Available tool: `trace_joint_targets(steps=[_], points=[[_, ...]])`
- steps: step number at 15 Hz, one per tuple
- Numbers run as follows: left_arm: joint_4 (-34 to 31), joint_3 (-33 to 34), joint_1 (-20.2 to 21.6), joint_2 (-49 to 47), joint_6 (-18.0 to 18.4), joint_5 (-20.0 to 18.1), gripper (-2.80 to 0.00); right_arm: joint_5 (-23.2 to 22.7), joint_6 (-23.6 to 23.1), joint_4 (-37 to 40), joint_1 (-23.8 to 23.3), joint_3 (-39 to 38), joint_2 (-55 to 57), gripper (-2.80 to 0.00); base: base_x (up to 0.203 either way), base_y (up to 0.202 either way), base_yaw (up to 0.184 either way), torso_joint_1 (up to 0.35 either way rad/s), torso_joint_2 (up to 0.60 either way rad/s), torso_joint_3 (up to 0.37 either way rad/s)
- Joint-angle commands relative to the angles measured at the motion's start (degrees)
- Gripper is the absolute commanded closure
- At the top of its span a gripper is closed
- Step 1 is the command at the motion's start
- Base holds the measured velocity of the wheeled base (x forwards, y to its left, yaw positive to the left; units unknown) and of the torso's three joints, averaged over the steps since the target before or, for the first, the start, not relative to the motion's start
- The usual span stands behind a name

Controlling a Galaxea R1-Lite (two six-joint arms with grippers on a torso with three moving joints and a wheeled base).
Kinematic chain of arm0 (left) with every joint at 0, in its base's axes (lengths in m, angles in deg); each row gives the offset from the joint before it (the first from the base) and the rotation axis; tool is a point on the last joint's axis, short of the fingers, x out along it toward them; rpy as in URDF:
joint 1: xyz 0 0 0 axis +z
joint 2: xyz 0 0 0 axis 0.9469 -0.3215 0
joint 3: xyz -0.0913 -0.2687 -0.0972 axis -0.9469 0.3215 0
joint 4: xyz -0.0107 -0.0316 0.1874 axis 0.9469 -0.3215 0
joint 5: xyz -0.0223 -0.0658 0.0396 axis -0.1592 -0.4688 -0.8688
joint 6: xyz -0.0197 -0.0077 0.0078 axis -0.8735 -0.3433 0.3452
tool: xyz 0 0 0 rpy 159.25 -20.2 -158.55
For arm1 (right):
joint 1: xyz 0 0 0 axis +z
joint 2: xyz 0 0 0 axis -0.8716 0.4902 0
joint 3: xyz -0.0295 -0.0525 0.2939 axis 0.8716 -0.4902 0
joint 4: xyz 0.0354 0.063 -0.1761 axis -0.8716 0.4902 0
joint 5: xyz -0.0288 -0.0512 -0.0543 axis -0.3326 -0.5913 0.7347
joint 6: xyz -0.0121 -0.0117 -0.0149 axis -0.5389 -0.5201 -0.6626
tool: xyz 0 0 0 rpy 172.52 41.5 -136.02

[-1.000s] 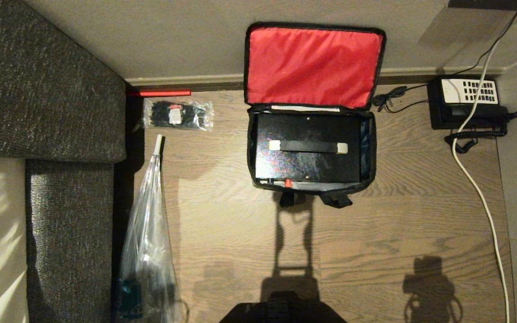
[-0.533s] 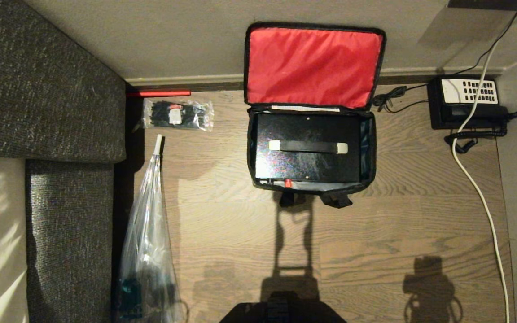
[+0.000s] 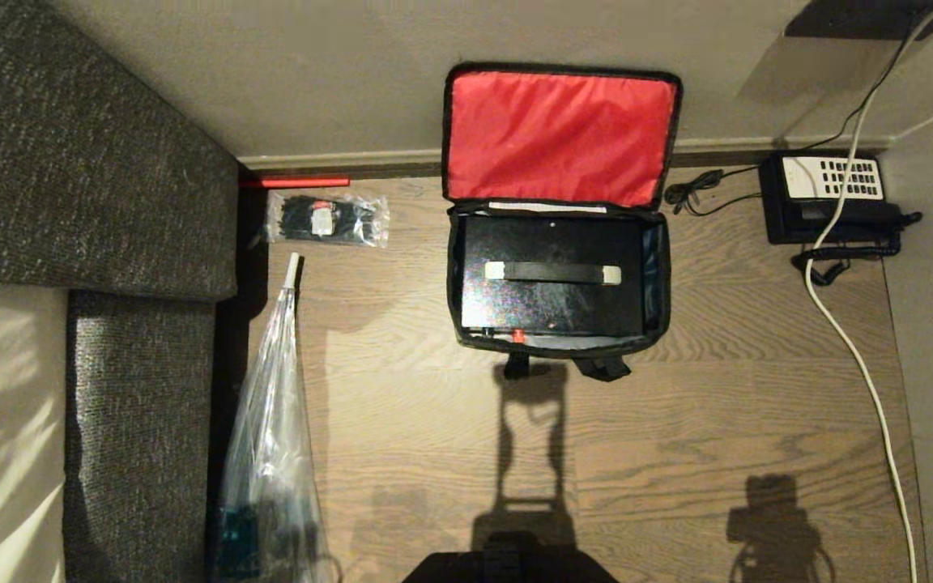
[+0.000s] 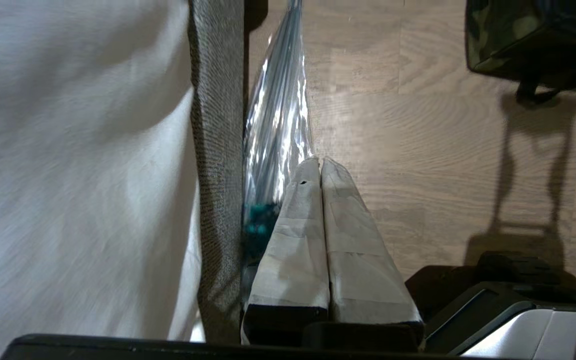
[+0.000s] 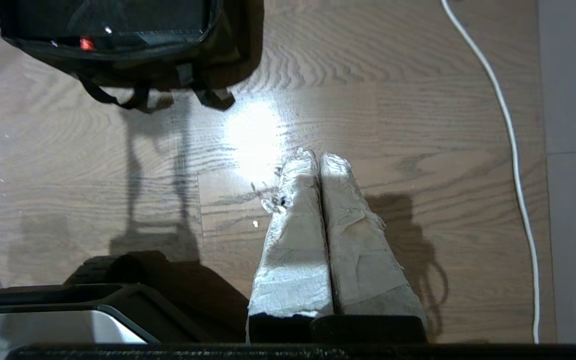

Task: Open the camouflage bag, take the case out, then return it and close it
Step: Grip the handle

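Inside the open camouflage bag lies the case.

Black telephone sat by skirting; white cable crossed wood floor. Cable-tie packet lay near grey sofa; clear plastic umbrella alongside.

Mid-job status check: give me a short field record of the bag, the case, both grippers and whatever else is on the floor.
bag: green camouflage fabric bag on the wooden floor, red-lined lid open against the wall
case: flat black rectangular case inside the bag, strap handle on top
left gripper: shut, empty, above the floor beside the clear plastic umbrella
right gripper: shut, empty, above bare floor, apart from the bag
other items: clear packet of black cable ties; black telephone with white keypad; white cable
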Motion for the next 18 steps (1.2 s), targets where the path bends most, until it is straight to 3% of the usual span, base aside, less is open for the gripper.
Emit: trace_joint_targets(steps=[1,18], points=[[0.1,0.0,0.0,0.1,0.2,0.0,0.00,0.0,0.0,0.0,0.0,-0.8,-1.6,0.00,0.000,0.000,0.000,-0.003,0.00,0.189],[0.0,0.0,0.0,0.0,0.1,0.0,0.00,0.0,0.0,0.0,0.1,-0.8,-1.6,0.00,0.000,0.000,0.000,0.001,0.00,0.042]])
